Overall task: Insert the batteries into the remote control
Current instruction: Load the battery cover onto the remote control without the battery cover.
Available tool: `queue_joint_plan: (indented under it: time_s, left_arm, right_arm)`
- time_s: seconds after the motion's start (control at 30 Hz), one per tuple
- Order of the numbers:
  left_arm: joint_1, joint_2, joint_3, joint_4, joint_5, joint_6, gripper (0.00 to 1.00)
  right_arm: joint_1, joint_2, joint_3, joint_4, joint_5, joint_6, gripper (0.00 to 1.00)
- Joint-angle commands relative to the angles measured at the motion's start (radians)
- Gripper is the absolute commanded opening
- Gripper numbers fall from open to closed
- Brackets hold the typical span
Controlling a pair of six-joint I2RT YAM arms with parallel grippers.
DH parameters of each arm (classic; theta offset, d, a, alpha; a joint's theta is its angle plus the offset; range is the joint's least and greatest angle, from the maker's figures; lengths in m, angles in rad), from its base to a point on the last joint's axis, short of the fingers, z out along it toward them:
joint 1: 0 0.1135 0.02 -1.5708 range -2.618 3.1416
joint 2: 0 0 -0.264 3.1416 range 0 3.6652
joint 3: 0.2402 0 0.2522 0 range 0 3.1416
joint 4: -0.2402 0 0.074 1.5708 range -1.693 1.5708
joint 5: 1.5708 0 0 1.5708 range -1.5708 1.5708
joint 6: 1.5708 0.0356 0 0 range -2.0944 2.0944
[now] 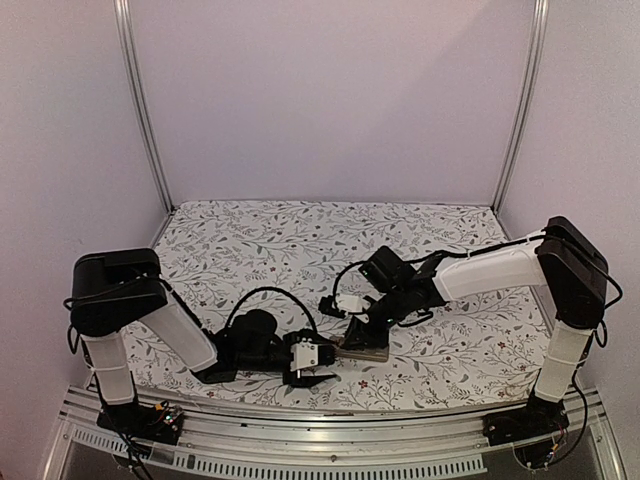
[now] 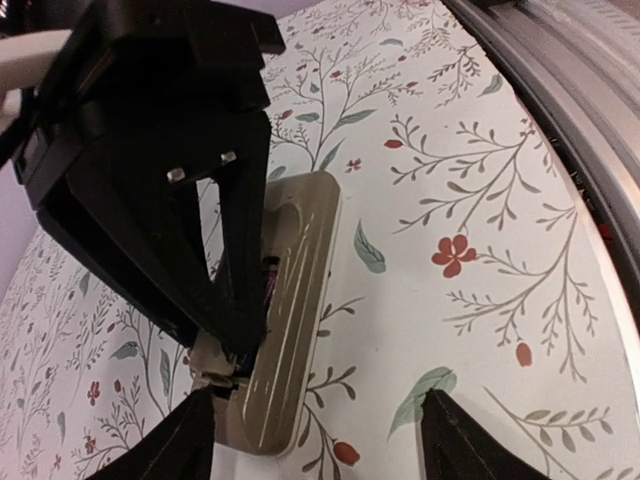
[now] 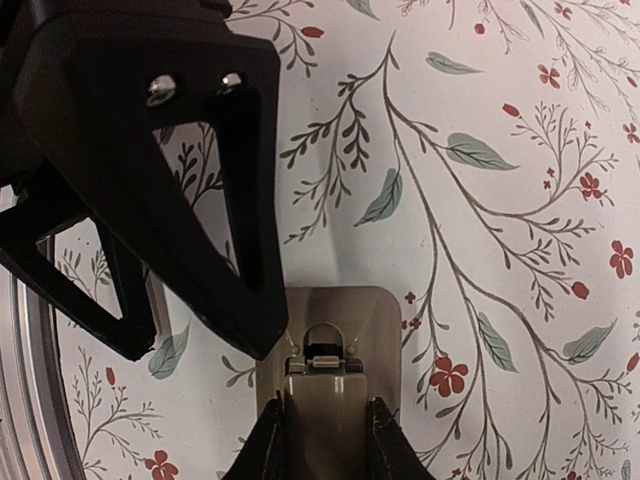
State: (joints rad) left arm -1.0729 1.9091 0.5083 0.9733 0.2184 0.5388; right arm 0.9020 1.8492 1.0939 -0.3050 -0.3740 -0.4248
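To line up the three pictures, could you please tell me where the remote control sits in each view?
Top external: remote control low, just right of centre.
Left wrist: remote control centre-left, running down almost to the bottom edge.
Right wrist: remote control bottom centre, its battery cover gripped by the right hand.
Shared landmark: the floral cloth beneath it.

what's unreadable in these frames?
- Batteries: left wrist shows only a dark sliver in the remote control bay, with the right hand covering the rest. Too small overhead.
- Remote control's front: face down, all views.
- Its near end: cut off by right wrist's bottom edge.
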Motion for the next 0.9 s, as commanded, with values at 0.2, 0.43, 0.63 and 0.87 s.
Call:
queue_joint_plan:
  time_s: [0.2, 0.43, 0.63, 0.87]
  left_arm:
    - [0.0, 0.045, 0.028, 0.013, 0.001, 0.011, 0.72]
    - [0.001, 0.05, 0.056, -0.011, 0.018, 0.014, 0.72]
    - [0.002, 0.078, 0.063, -0.001, 0.027, 0.024, 0.71]
    - [0.002, 0.099, 0.063, 0.0, 0.009, 0.03, 0.69]
  right_arm:
    - [-0.003, -0.001, -0.017, 0.016, -0.012, 0.023, 0.12]
    - [0.009, 0.004, -0.02, 0.02, -0.011, 0.027, 0.14]
    - [0.011, 0.001, -0.02, 0.023, -0.016, 0.031, 0.17]
    - [0.014, 0.001, -0.017, 0.027, -0.02, 0.035, 0.23]
